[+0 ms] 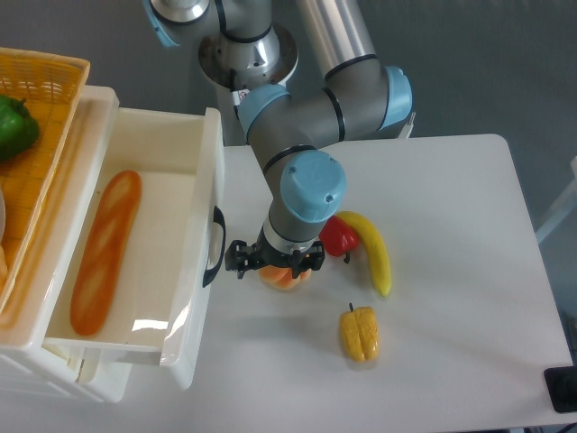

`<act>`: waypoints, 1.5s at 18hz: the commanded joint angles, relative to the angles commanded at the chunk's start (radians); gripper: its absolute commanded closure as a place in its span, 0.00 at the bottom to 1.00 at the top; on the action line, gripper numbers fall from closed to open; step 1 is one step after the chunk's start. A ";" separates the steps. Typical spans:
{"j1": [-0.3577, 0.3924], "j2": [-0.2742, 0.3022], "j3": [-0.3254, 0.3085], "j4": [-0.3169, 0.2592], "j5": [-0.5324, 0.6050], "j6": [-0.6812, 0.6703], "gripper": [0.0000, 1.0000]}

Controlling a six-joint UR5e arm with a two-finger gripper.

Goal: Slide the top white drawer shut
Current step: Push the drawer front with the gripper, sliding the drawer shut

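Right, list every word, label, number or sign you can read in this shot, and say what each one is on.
Only one marking shows: a small white sticker with a red mark on the robot arm, near its base. It is too small and blurred to read.
No readable text shows on the top white drawer, its black handle, the bread loaf, the wicker basket, the banana or the table.

Glossy white top drawer [185, 244], black handle [216, 245], golden-brown baguette [104, 251], yellow banana [374, 253].
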 joint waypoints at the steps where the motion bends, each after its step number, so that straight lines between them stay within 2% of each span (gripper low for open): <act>1: -0.005 0.000 0.000 0.000 0.000 0.000 0.00; 10: -0.015 0.011 0.002 0.000 -0.021 -0.006 0.00; 27: -0.104 0.041 0.008 -0.028 -0.026 -0.014 0.00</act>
